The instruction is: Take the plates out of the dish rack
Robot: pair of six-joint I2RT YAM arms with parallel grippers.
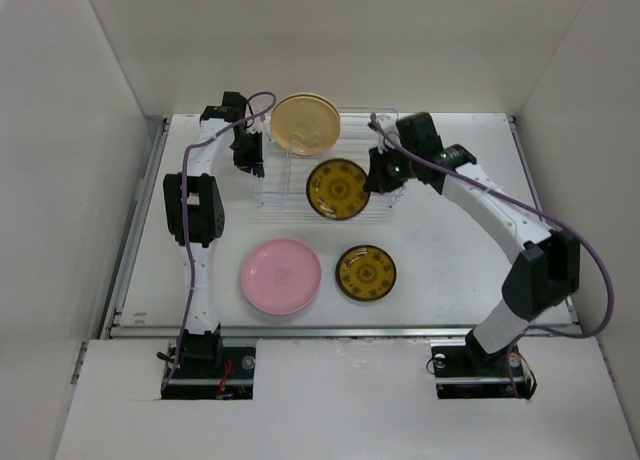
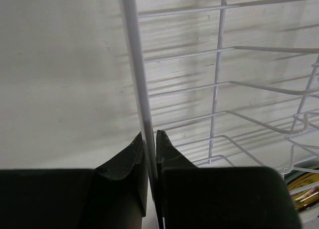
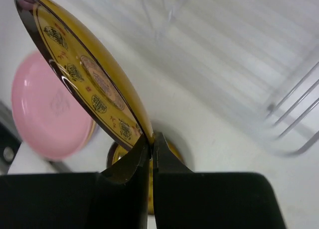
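Right wrist view has the right gripper point(image 3: 151, 139) clenched on the lower rim of a patterned amber plate point(image 3: 84, 74), which slants up and away to its left and appears lifted off the wires. Directly below the gripper, a second amber plate point(image 1: 365, 272) lies flat on the desk point(image 1: 450, 270), and a pink plate point(image 3: 45, 114) lies further left.

To do this step well, the arm should probably lower the held plate slowly while rotating it toward flat. It should let go only once the rim rests on the desk or on the matching plate.

Left of the held plate, the left gripper point(image 2: 151, 139) is pinched shut on a side wire of the dish rack point(image 1: 275, 180), seemingly bracing it. It should soon release that hold. A cream plate point(image 1: 305, 123) stands in the rack just beside the left gripper.
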